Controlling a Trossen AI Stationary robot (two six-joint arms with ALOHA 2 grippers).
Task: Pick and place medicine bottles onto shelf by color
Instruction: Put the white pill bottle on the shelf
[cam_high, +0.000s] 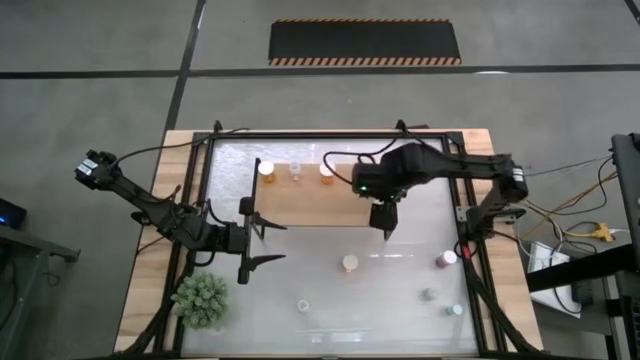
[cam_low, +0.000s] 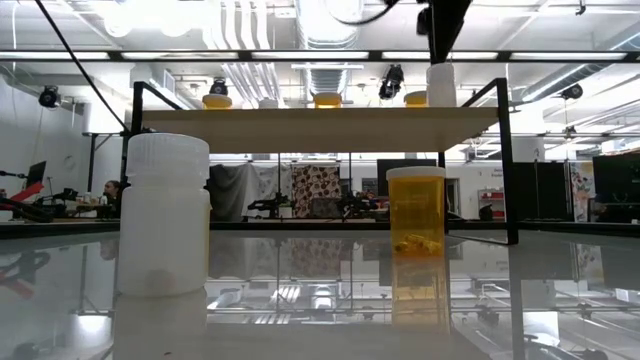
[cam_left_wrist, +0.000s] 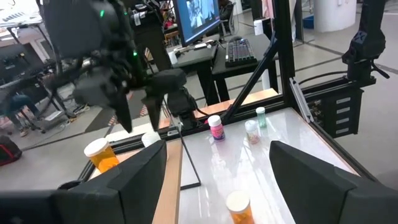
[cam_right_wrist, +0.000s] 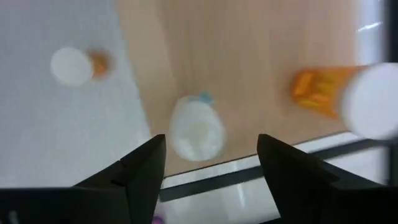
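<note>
The shelf (cam_high: 310, 205) is a light-wood board on black legs at the table's far middle; it also shows in the low view (cam_low: 320, 128). Three orange bottles (cam_high: 267, 170) (cam_high: 327, 172) and a clear one (cam_high: 296, 170) stand along its far edge. My right gripper (cam_high: 386, 228) is open just above a white bottle (cam_right_wrist: 198, 132) that stands upright on the shelf's right end (cam_low: 441, 85); its fingers do not touch the bottle. My left gripper (cam_high: 268, 243) is open and empty at the shelf's near left corner. An orange bottle (cam_high: 350, 263) stands on the table.
More bottles stand on the table's near right: a dark reddish one (cam_high: 445, 258), a pale one (cam_high: 428, 294), a greenish one (cam_high: 455, 310), and a white one (cam_high: 303, 304) near the middle. A green spiky plant (cam_high: 203, 300) sits at the near left. The black table frame (cam_high: 470, 240) borders the glass.
</note>
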